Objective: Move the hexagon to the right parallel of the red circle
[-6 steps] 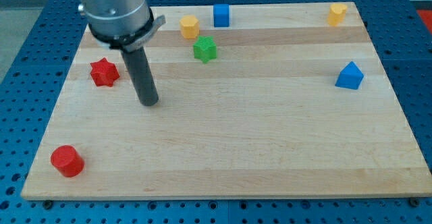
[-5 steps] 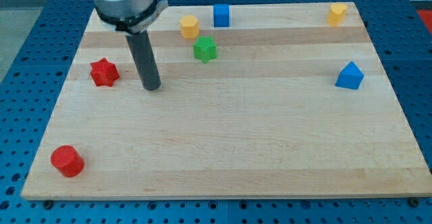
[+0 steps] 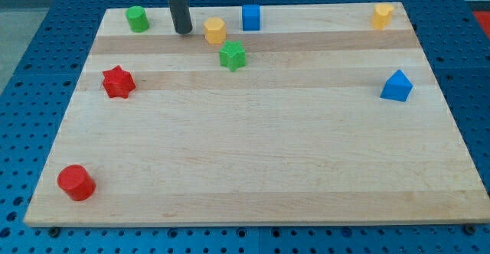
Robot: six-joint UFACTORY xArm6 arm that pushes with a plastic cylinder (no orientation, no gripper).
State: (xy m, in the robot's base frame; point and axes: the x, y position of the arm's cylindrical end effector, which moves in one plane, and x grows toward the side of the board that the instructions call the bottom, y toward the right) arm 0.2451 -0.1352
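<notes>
Yellow hexagon [image 3: 215, 30] sits just right of my tip [image 3: 183, 31], small gap between. Tip bare, grasping nothing. Red circle [image 3: 76, 182] far off, bottom left.

Bright, even overhead light falls across the wooden counter [image 3: 253, 154]; blocks cast only faint, short shadows. Focus is sharp throughout, without glare.

Rod [image 3: 178, 1] cut off at top
</notes>
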